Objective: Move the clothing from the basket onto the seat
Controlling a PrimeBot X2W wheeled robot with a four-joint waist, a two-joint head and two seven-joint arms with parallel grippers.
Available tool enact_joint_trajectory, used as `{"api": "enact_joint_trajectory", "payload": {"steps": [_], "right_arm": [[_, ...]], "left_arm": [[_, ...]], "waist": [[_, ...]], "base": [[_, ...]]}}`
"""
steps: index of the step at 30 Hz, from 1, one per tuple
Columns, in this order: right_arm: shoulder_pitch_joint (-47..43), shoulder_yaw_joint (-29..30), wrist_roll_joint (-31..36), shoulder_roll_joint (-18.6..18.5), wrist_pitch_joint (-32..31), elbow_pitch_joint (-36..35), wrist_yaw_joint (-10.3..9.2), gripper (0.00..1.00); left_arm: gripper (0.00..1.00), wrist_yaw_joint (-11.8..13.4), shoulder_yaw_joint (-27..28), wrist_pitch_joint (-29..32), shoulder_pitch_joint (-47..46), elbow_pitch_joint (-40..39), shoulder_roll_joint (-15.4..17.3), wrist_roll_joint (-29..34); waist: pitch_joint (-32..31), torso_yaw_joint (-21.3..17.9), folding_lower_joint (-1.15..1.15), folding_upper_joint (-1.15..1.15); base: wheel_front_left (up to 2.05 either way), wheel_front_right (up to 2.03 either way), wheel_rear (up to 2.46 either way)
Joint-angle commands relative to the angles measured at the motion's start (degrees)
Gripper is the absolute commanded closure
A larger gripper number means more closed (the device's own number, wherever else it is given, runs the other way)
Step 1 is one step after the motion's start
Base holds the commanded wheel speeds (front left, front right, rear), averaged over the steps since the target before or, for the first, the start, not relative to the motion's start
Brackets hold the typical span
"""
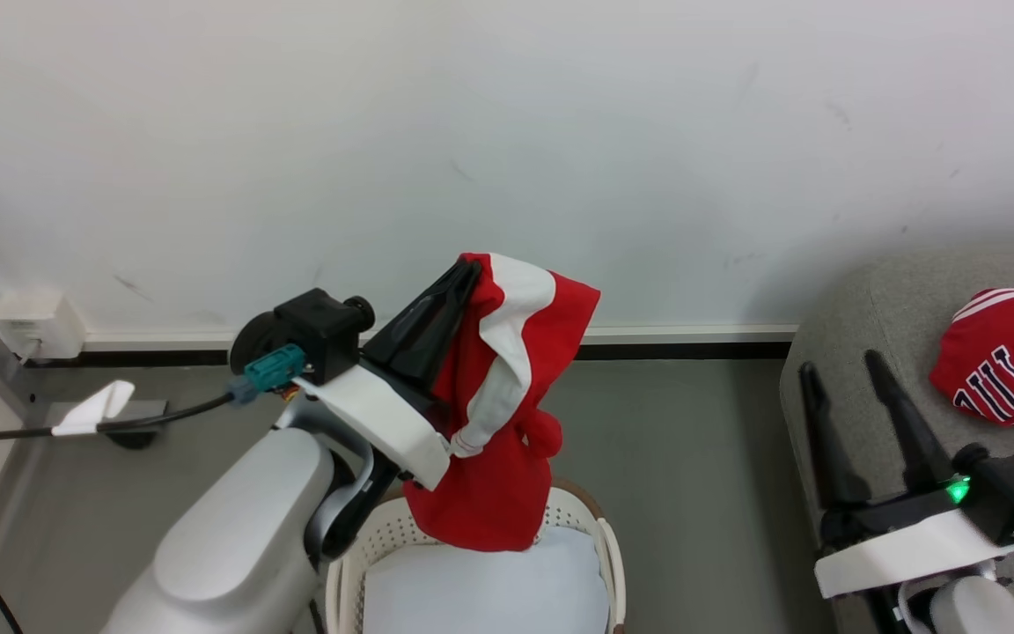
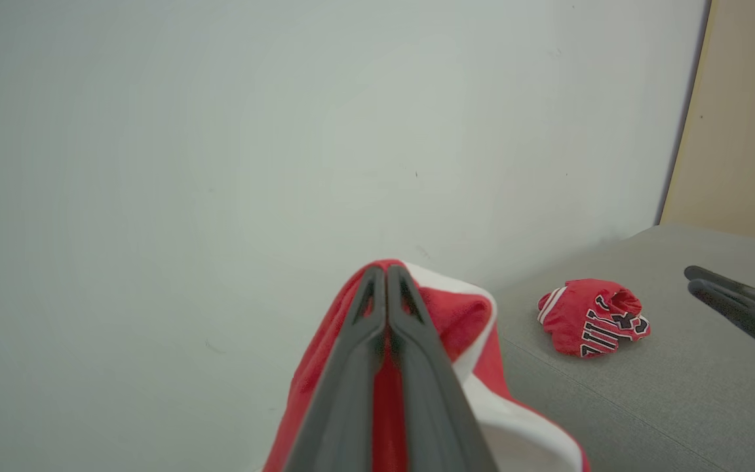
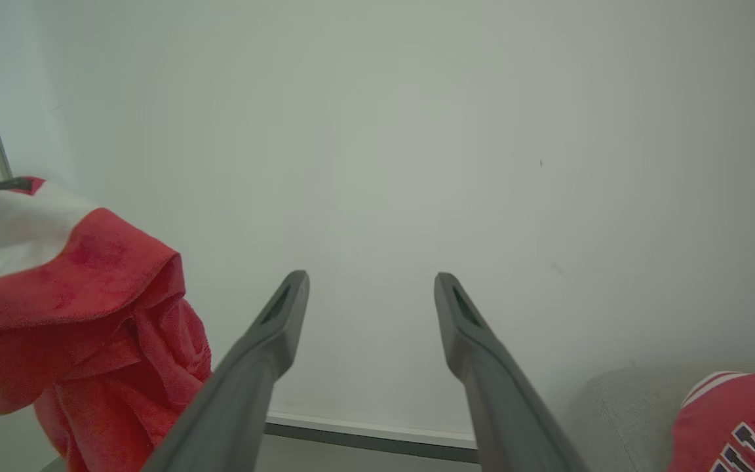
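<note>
My left gripper [image 1: 465,275] is shut on a red jersey with white panels [image 1: 507,414], which hangs in a bunch above the white perforated basket [image 1: 606,539]. In the left wrist view the closed fingertips [image 2: 385,272] pinch the red and white cloth [image 2: 459,314]. A second red jersey with dark lettering [image 1: 1009,361] lies crumpled on the grey seat [image 1: 868,308] at the right. My right gripper [image 1: 840,365] stands open and holds nothing, over the seat's near edge. The right wrist view has its fingers [image 3: 371,278] spread, with the hanging jersey [image 3: 82,288] to the left.
A plain white cloth [image 1: 489,590] lies in the basket. A white wall with a baseboard [image 1: 692,335] stands behind. A wall socket box [image 1: 36,321] and a black cable [image 1: 137,418] are at the left. Grey floor [image 1: 692,458] separates basket and seat.
</note>
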State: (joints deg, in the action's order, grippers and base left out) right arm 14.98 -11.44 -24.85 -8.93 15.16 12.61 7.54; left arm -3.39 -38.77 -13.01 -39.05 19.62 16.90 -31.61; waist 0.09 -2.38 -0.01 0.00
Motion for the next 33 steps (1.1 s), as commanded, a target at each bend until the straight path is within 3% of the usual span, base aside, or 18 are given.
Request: {"api": "enact_joint_trajectory", "payload": {"steps": [1,8,18,25,31,32,33], "right_arm": [[-0.81,-1.82,-0.65,-0.71,-0.03,0.19,-0.11,0.00],[1.77,-15.25,-3.06,-3.06,-0.03,3.05,-0.12,0.00],[9.89,-27.31,-7.67,-1.08,-0.03,14.16,-0.12,0.00],[15.33,-28.32,-4.94,0.83,-0.04,24.12,-0.12,0.00],[17.05,-28.46,-4.95,2.02,-0.03,27.22,-0.12,0.00],[17.05,-28.42,-5.07,2.13,-0.03,27.26,-0.12,0.62],[16.86,-28.22,-5.27,2.19,-0.03,27.15,-0.12,1.00]], "left_arm": [[1.00,0.40,0.11,0.22,0.46,-0.57,0.21,-0.16],[1.00,0.23,-1.17,1.50,-0.70,-2.91,-0.74,0.11],[1.00,-1.17,-5.13,2.67,-0.64,-6.63,-2.98,0.80],[1.00,-2.07,-8.97,4.11,0.22,-9.31,-4.82,0.42],[1.00,-2.55,-11.20,5.01,1.26,-10.86,-5.55,-0.51],[1.00,-2.54,-11.29,5.10,1.38,-10.90,-5.46,-0.64],[1.00,-2.48,-11.34,5.13,1.52,-10.89,-5.41,-0.75]], "waist": [[0.06,0.07,0.01,0.00],[0.71,0.57,0.01,0.00],[0.33,3.76,0.01,0.00],[-0.42,6.86,0.01,0.00],[-1.00,9.74,0.01,0.00],[-1.05,10.05,0.01,0.00],[-1.10,10.40,0.01,0.00]], "base": [[0.00,0.00,0.00],[0.00,0.00,0.00],[0.00,0.00,0.00],[0.00,0.00,0.00],[0.00,0.00,0.00],[0.00,0.00,0.00],[0.00,0.00,0.00]]}}
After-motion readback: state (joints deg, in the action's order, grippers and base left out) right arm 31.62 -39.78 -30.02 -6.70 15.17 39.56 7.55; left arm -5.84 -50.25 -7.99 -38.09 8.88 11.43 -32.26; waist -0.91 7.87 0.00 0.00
